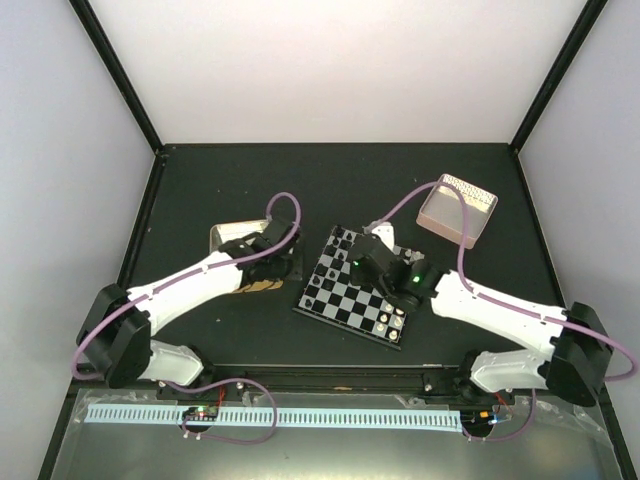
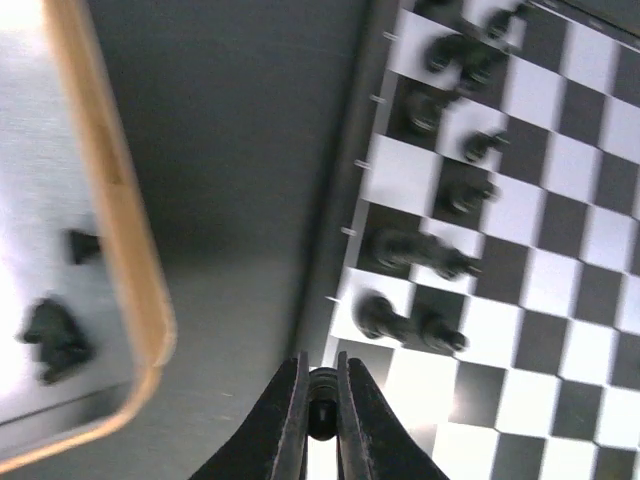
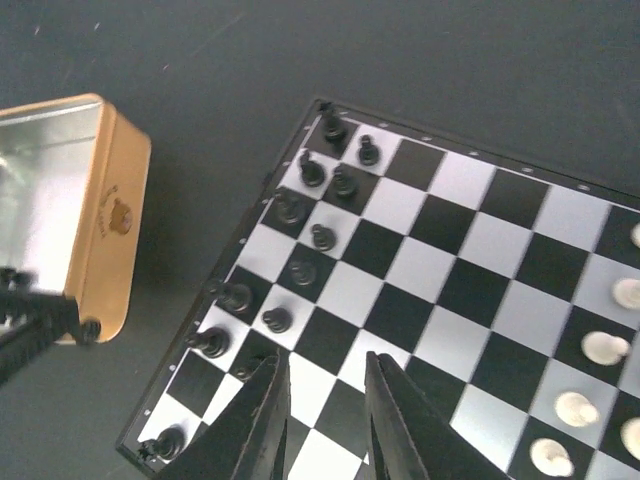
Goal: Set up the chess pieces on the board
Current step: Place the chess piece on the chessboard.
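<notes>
1. Left wrist view: the left gripper [image 2: 321,375] is seen clamped on a small black chess piece [image 2: 322,410], held at the rim of the chessboard [image 2: 560,330].
2. Black chess pieces [image 2: 385,315] are stood in two files along that edge of the board.
3. A gold-rimmed tin [image 2: 120,220] is set beside the board, not touching it; two more black pieces [image 2: 55,335] are seen inside.
4. The right gripper [image 3: 325,362] is held over the board near the black files, fingers apart, nothing between them.
5. White pieces [image 3: 605,347] are lined along the opposite edge.
6. A pink box [image 1: 457,208] is placed beyond the board's far corner.
</notes>
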Controlling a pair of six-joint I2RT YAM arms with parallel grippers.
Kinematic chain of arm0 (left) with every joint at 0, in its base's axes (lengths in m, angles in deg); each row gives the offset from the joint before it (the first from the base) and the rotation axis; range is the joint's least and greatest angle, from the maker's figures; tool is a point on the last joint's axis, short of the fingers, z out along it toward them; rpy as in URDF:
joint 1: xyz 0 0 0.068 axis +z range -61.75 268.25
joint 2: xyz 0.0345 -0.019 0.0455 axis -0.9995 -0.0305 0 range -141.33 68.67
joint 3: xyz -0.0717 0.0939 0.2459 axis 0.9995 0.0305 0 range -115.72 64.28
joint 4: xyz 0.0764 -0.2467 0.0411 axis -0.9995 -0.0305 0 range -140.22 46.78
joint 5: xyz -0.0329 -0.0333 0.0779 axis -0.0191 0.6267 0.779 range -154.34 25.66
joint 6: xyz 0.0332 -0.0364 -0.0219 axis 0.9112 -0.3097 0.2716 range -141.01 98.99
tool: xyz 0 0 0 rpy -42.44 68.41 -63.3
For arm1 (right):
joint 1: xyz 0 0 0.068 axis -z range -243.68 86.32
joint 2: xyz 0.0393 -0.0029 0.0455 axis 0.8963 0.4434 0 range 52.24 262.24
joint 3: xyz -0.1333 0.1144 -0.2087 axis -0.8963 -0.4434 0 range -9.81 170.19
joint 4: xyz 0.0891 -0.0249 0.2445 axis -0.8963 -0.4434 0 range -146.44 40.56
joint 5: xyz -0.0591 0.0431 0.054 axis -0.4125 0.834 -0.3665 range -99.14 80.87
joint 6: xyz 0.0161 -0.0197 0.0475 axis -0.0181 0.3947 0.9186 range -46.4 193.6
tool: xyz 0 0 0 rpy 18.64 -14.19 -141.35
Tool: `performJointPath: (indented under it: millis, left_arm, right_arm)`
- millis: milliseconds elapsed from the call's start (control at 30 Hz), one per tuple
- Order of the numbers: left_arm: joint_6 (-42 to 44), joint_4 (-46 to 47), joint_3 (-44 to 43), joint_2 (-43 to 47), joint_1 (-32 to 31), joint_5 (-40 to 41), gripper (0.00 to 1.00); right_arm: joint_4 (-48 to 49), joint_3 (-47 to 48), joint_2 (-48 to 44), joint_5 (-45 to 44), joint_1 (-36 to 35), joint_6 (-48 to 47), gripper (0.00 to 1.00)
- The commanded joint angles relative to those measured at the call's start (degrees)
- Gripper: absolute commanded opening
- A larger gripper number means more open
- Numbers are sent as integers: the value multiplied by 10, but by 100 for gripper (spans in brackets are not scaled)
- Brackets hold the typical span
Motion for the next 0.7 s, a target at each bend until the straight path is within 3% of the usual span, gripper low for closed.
performJointPath:
  millis: [0,333,667]
  left_arm:
    - [-17,-3,-35,-21,-57,-17,4]
    - [-31,2,-62,-110,-144,32,4]
    - [-38,24,-76,-160,-159,53,4]
  right_arm:
    - [18,-37,-53,-47,17,65,24]
    - [31,-66,-84,-30,44,72,26]
    - [39,-67,-76,-11,51,65,26]
